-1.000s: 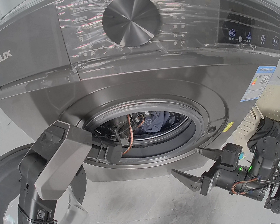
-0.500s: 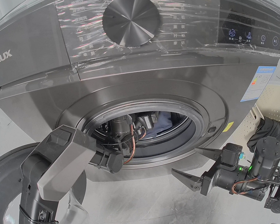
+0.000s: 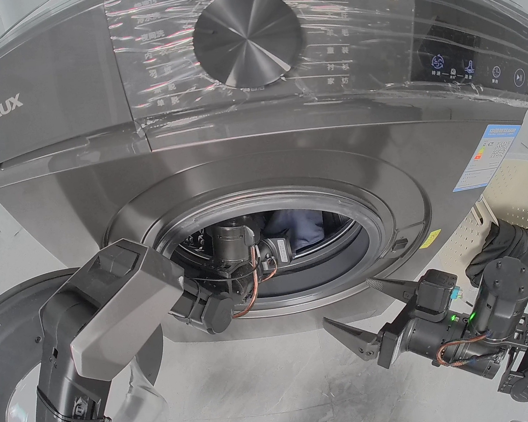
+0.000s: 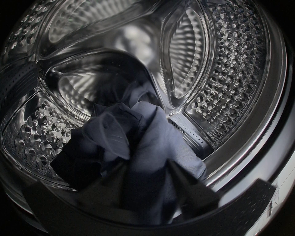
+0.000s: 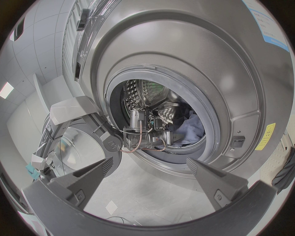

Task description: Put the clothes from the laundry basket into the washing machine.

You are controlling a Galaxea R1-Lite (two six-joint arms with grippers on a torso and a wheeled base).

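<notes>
Left gripper sits in the mouth of the washing machine; its own wrist view gives the fingers spread apart before a blue-grey garment lying in the drum; the head view adds the laundry basket beside the machine, a dark garment draped over its rim; right gripper hovers spread wide, empty, outside.

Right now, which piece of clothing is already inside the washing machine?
The blue-grey garment, lying in the drum; the black garment hangs outside, over the rim of the laundry basket.
</notes>
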